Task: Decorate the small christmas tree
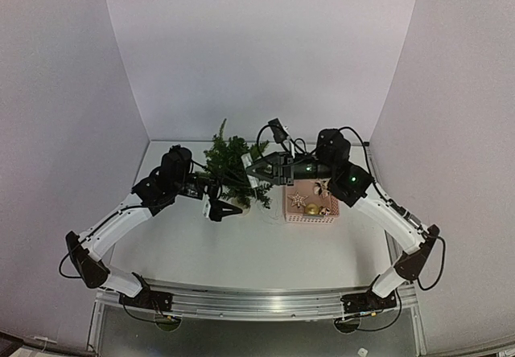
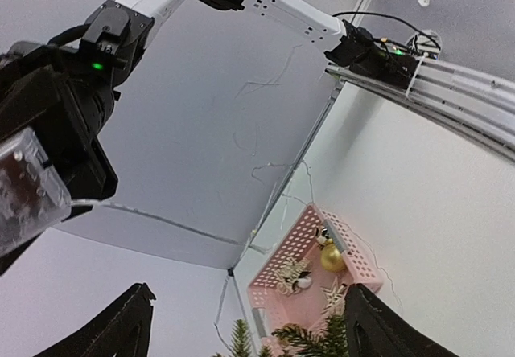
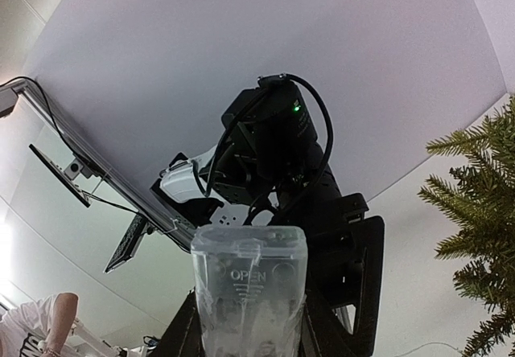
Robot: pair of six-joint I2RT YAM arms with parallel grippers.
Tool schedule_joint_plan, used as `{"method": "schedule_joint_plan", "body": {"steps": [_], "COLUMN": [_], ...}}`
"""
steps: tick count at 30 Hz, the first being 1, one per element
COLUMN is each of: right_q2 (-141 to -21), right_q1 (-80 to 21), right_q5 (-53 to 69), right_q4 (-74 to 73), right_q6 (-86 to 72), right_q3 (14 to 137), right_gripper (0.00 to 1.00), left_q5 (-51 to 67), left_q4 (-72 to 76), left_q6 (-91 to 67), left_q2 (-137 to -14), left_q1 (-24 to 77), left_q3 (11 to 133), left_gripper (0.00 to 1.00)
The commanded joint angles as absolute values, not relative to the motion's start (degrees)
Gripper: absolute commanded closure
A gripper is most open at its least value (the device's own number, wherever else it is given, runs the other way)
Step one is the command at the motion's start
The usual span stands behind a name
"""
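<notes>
— Where is the small christmas tree (image 1: 228, 160)?

— Toward the back of the white counter (image 1: 241, 252), a little left of centre, upright on its pale pot (image 1: 241, 205). The pink basket (image 1: 311, 218) sits to its right, near it but apart.

— What lies in the basket?

— A gold ball (image 2: 332, 257) and some pale star-shaped ornaments (image 2: 294, 275), loose on the bottom.

— And the left pincer (image 2: 249, 293)?

— Spread wide. In the left wrist view its two dark fingers (image 2: 129, 325) stand far apart at the bottom edge with nothing gripped. Only a few green sprigs of the tree poke up into the gap. From above, it sits low, just beside the pot on the near-left side.

— The right one?

— The right pincer (image 3: 249, 321) is pinching a clear plastic case (image 3: 249, 272) with the word OPEN moulded on its face. The case sits squarely between the fingers and fills the gap. From above, that arm reaches in from the right, past the basket's left side, with the case close to the tree's right-hand branches.

— Does the case touch the tree?

— I cannot tell. In the right wrist view the branches show at the right edge, apart from the case.

— Anything more?

— Some thin strands (image 2: 273, 166), like fine wire, cross the left wrist view above the basket. I cannot make out where they end.
</notes>
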State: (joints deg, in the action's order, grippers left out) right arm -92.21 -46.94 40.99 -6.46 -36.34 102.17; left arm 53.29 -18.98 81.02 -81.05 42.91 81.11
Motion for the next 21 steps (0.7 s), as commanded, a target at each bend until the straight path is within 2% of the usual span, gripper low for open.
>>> {"method": "schedule_joint_plan", "body": {"steps": [1,4,7,15,18,21], "right_q2": [-94.15,-94.75,-95.08,-94.94,-94.31,-92.79], "right_q1": [-47.19,-47.17,-47.18,-47.18,-47.14,-47.2], "right_q5": [43.18,43.6,43.77,44.22,44.31,44.03], "right_q4": [-4.34,-4.01,-3.71,-3.45,-3.5,-3.52], "right_q6": [-37.46,-38.02,-38.25,-38.21,-38.13,-37.94], "right_q3": [105.63,105.92,106.1,106.49,106.17,104.88], "right_gripper": [0.96,0.96,0.97,0.97,0.97,0.97], "left_q5": [52.32,51.77,50.4,46.18,44.44,42.14], "left_q4": [-14.1,-14.25,-15.67,-18.27,-17.8,-15.56], "left_q6": [88.1,89.41,89.25,89.39,88.74,84.4], "left_q2": [-82.02,-82.63,-83.05,-81.92,-81.17,-80.38], "left_q1": [43.68,43.82,43.94,43.95,43.94,43.94], "left_q3": [82.04,82.31,83.1,82.39,81.54,81.1], "left_gripper": [0.24,0.35,0.64,0.84,0.97,1.0]}}
